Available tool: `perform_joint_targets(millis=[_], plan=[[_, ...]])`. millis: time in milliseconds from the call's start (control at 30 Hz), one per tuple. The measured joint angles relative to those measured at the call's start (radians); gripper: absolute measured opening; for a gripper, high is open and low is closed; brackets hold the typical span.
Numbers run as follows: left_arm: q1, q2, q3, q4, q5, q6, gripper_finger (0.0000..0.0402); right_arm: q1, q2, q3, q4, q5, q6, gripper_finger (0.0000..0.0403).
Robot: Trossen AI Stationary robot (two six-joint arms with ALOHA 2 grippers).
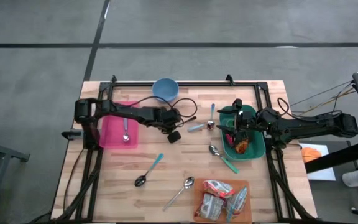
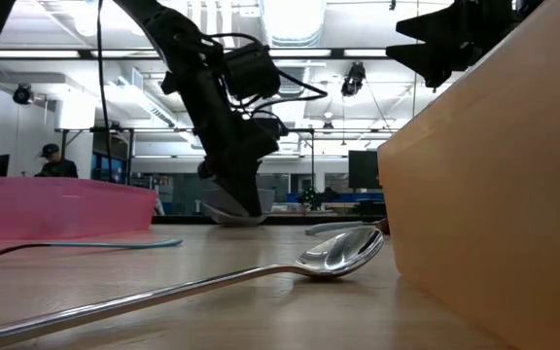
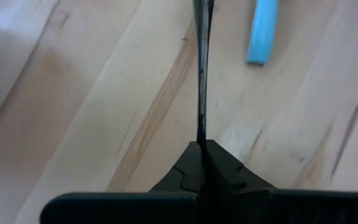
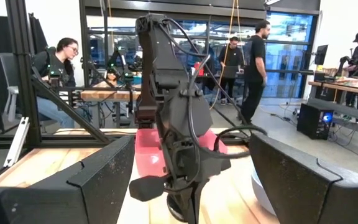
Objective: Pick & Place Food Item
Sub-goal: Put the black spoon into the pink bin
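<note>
My left gripper (image 1: 174, 135) is over the middle of the table, slanting down, shut on a thin metal strip (image 3: 201, 74) that looks like a spoon's handle seen edge-on. A light blue spoon handle (image 3: 263, 31) lies on the wood just beyond it. My right gripper (image 1: 234, 121) hovers open over the green tray (image 1: 257, 152), which holds an orange-red food item (image 1: 242, 147). Wrapped snack packs (image 1: 221, 199) lie in the orange tray (image 1: 199, 214) at the near right. My left gripper pinches the thin metal strip at its near end (image 3: 201, 134) between its two fingers. The fingers come slanting down from the table's left, and the strip runs on ahead in line with them. Whether its far end rests on the table I cannot tell.
The pink tray (image 1: 112, 140) at the left holds a spoon (image 1: 125, 132). A blue bowl (image 1: 165, 89) stands at the far edge. More spoons lie on the wood: a teal-handled one (image 1: 148, 171), a metal one (image 1: 180, 191) and a green-handled one (image 1: 222, 157).
</note>
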Motion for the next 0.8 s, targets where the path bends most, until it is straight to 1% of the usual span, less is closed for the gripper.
perform_joint_targets(millis=[133,267,333,600,733,800], plan=[[-0.005,-0.038,0.0,-0.041,-0.017,-0.043,0.0,0.0,0.0,0.0,0.0,0.0,0.0,0.0316],[-0.025,-0.101,0.001,-0.102,-0.088,-0.118,0.0,0.0,0.0,0.0,-0.001,0.0,0.002,0.0316],[-0.039,-0.143,0.002,-0.145,-0.128,-0.179,0.0,0.0,0.0,0.0,0.0,0.0,0.0,0.0316],[-0.093,-0.327,0.002,-0.439,-0.273,-0.496,0.0,0.0,0.0,0.0,-0.001,0.0,0.001,0.0316],[-0.119,-0.407,0.002,-0.618,-0.319,-0.691,0.0,0.0,0.0,0.0,0.0,0.0,0.001,0.0316],[-0.128,-0.436,0.002,-0.714,-0.325,-0.802,0.0,0.0,0.0,0.0,0.0,0.0,0.0,0.0316]])
